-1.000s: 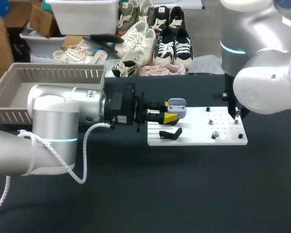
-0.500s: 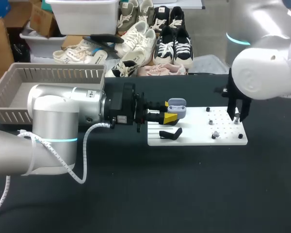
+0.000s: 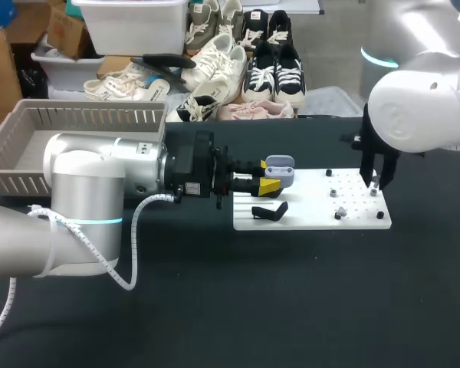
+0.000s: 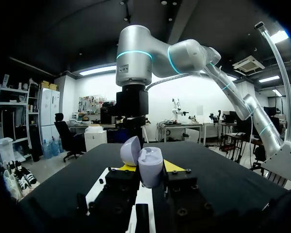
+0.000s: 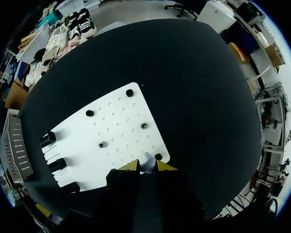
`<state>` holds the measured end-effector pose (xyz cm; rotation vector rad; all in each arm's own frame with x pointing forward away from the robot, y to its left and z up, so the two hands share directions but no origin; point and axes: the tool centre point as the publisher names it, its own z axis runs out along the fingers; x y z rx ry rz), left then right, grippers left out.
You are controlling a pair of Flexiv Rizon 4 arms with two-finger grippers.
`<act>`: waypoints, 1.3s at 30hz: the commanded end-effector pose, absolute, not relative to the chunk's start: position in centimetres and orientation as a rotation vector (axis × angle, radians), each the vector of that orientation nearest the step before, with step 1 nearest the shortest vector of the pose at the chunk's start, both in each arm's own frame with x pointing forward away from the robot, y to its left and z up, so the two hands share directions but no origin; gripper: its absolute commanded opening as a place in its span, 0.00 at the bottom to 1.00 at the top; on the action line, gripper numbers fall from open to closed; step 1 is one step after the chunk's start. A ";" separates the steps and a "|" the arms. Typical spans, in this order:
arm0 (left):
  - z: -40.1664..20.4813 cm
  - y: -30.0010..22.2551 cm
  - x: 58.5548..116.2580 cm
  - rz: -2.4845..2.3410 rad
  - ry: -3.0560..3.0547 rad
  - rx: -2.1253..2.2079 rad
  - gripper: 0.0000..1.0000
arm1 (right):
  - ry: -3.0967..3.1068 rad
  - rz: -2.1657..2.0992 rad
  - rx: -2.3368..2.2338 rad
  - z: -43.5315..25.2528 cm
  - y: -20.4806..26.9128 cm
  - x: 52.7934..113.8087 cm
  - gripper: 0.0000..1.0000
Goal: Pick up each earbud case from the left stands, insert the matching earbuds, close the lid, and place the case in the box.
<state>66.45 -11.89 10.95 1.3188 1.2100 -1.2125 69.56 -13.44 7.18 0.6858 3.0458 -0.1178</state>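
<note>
Left arm (image 3: 84, 188): fat silver-grey cylinder links with rounded end caps. A thin cyan light ring (image 3: 92, 222) runs round one joint. A white spiral-wrapped cable (image 3: 132, 257) runs loose along the outside to the wrist. The wrist block (image 3: 192, 175) is black, boxy and ribbed.

Left gripper (image 3: 270, 176): black body and bright yellow wedge tips. The left wrist view shows chunky black finger blocks with small screw heads (image 4: 179, 211).

Right arm (image 3: 418, 115): glossy silver-white with bulbous joint housings. Its cyan band (image 3: 377, 55) glows like the left arm's ring.

Right gripper (image 5: 148, 165): black fingers, yellow tips.
</note>
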 end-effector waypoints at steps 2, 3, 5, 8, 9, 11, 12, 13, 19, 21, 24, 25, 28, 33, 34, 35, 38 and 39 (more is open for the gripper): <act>10.9 -11.9 66.6 -1.215 1.208 1.321 0.00 | 2.981 -0.177 0.701 11.4 -13.2 68.3 0.00; 10.9 -11.9 66.6 -1.215 1.208 1.321 0.00 | 2.967 -0.184 0.706 12.2 -12.9 68.2 0.00; 10.9 -11.9 66.6 -1.215 1.208 1.321 0.00 | 2.946 -0.215 0.693 13.7 -12.1 67.9 0.00; 10.9 -11.9 66.6 -1.215 1.208 1.321 0.00 | 2.924 -0.230 0.681 15.7 -10.4 67.3 0.00; 10.9 -11.9 66.6 -1.215 1.208 1.321 0.00 | 2.915 -0.237 0.670 16.3 -9.9 67.0 0.00; 10.9 -11.9 66.6 -1.215 1.208 1.321 0.00 | 2.904 -0.232 0.657 17.7 -8.7 66.6 0.00; 10.9 -11.9 66.6 -1.215 1.208 1.321 0.00 | 2.906 -0.221 0.648 18.4 -8.1 66.4 0.00; 10.9 -11.9 66.6 -1.215 1.208 1.321 0.00 | 2.906 -0.221 0.639 19.1 -7.4 66.1 0.00; 10.9 -11.9 66.6 -1.215 1.208 1.321 0.00 | 2.939 -0.204 0.572 21.0 -4.0 65.1 0.00; 10.9 -11.9 66.6 -1.215 1.208 1.321 0.00 | 2.946 -0.212 0.564 20.8 -3.2 65.0 0.00; 10.9 -11.9 66.6 -1.215 1.208 1.321 0.00 | 2.973 -0.234 0.541 20.3 -2.2 65.0 0.00; 10.9 -11.9 66.6 -1.215 1.208 1.321 0.00 | 2.982 -0.236 0.532 20.2 -1.8 65.0 0.00; 10.9 -11.9 66.6 -1.215 1.208 1.321 0.00 | 2.991 -0.241 0.505 20.1 -0.8 64.8 0.00; 10.9 -11.9 66.6 -1.215 1.208 1.321 0.00 | 3.002 -0.231 0.478 19.9 0.7 64.4 0.00; 10.9 -11.9 66.6 -1.215 1.208 1.321 0.00 | 3.002 -0.229 0.477 19.8 0.9 64.3 0.00; 10.9 -11.9 66.6 -1.215 1.208 1.321 0.00 | 3.001 -0.229 0.476 19.8 1.1 64.2 0.00; 10.9 -11.9 66.6 -1.215 1.208 1.321 0.00 | 2.996 -0.218 0.475 19.8 1.3 63.9 0.00; 10.9 -11.9 66.6 -1.215 1.208 1.321 0.00 | 2.993 -0.210 0.477 19.9 1.2 63.8 0.00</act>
